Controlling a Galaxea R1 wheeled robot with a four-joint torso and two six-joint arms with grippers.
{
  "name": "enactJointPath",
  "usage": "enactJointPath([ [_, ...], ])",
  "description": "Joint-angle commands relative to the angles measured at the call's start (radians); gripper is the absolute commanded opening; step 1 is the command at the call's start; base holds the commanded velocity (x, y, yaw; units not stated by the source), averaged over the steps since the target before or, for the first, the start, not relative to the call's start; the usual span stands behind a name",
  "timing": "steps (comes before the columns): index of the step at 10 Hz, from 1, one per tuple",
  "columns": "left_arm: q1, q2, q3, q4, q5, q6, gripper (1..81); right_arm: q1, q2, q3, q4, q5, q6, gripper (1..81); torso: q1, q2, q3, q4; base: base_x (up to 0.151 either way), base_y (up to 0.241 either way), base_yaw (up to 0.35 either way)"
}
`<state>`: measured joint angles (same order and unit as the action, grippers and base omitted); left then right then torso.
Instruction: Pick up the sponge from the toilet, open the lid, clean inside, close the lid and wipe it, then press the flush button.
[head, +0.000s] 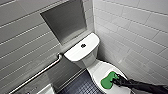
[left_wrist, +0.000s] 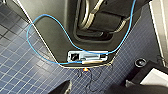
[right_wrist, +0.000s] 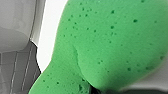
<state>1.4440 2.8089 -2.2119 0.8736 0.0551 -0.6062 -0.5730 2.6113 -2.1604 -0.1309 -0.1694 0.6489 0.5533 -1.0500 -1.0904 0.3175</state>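
The white toilet (head: 82, 53) stands in the corner, with the flush button (head: 83, 45) in the middle of its tank top. Its lid (head: 98, 70) is down. The bright green sponge (head: 107, 82) lies flat on the lid's near part. My right gripper (head: 117, 81) comes in from the right and is shut on the sponge's narrow middle. In the right wrist view the sponge (right_wrist: 112, 45) shows very close against the white lid (right_wrist: 50, 37). My left gripper (left_wrist: 97, 89) is open and holds nothing, low over the blue tiled floor (left_wrist: 20, 65).
A metal grab bar (head: 37, 75) runs along the left wall below a recessed niche (head: 66, 21). Tiled walls close in behind and to the right of the toilet. Dark blue mosaic floor (head: 80, 87) lies left of the bowl. A blue cable (left_wrist: 50, 20) loops over my own base.
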Motion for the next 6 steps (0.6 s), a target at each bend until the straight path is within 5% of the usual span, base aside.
enactJointPath([
  [1, 0.034, -0.023, 0.006, 0.011, 0.06, 0.0, 81.1, -0.044, -0.182, 0.14, -0.01, -0.017, 0.006, 1.0, 0.0, 0.0, 0.0, 0.0, 0.0, 0.0, 0.0],
  [6, 0.034, -0.026, 0.004, 0.013, 0.04, 0.0, 81.1, -0.199, -0.395, 0.335, 0.003, 0.102, 0.008, 1.0, 0.0, 0.0, 0.0, 0.0, 0.0, 0.0, 0.0],
])
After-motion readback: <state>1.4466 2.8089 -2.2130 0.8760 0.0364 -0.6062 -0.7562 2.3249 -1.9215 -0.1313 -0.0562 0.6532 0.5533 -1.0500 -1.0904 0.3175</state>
